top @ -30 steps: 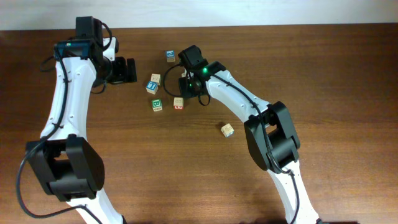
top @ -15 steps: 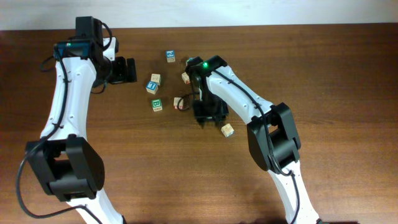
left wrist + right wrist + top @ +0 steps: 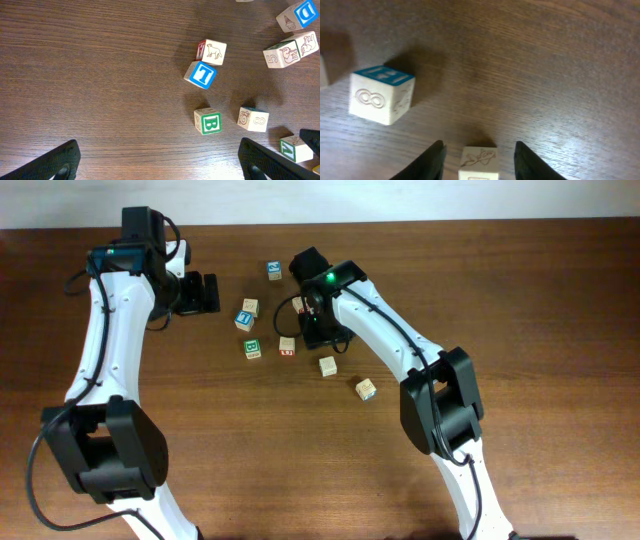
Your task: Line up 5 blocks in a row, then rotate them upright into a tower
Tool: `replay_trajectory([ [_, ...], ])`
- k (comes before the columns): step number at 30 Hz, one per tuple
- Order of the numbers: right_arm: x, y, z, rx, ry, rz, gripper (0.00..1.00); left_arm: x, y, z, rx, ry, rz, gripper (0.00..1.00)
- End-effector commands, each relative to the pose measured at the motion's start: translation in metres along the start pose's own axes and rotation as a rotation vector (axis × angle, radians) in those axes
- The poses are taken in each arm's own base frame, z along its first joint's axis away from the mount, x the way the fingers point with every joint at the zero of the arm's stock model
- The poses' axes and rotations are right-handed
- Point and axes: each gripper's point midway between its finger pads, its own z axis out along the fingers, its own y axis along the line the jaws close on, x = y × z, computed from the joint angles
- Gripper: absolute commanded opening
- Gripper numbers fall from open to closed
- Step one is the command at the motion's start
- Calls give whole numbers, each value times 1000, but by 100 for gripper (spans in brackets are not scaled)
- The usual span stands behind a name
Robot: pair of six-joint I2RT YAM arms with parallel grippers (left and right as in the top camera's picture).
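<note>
Wooden block (image 3: 479, 164) sits on the table beyond the half-open right gripper's (image 3: 479, 144) jaws, touching neither.

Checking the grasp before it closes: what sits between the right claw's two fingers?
Nothing; the wooden block shown in the right wrist view lies on the table beyond them. The right claw is clear of it, with table showing on both sides.
</note>
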Motion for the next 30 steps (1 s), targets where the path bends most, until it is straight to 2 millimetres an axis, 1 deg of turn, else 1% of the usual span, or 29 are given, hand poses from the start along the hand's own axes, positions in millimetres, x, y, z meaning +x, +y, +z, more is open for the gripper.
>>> replay_trajectory([
  [1,6,-8,14,44,27,42,27,-4,1,0,-7,-6,-12,99],
  [4,9,-6,14,43,38,37,26,-4,1,0,-7,-6,-12,99],
  [5,11,-2,15,39,43,30,26,-4,1,0,-7,-6,-12,99],
  [6,15,3,17,27,54,23,27,-4,1,0,-7,-6,-12,99],
  [8,24,7,23,33,75,22,26,-4,1,0,-7,-6,-12,99],
  [11,40,3,32,56,125,78,26,-4,1,0,-7,-6,-12,99],
  [14,47,3,31,58,156,80,25,-4,1,0,-7,-6,-12,99],
  [18,70,-5,26,97,247,107,24,-4,1,0,-7,-6,-12,99],
  [20,80,-6,23,98,291,109,24,-4,1,0,-7,-6,-12,99],
  [22,85,-7,21,100,316,95,24,-4,1,0,-7,-6,-12,99],
  [25,87,-8,20,80,330,-46,30,-4,1,0,-7,-6,-12,99],
  [28,83,-12,18,71,323,-121,30,-4,1,0,-7,-6,-12,99],
  [30,72,-6,5,38,294,-159,31,-4,1,0,-7,-6,-12,99],
])
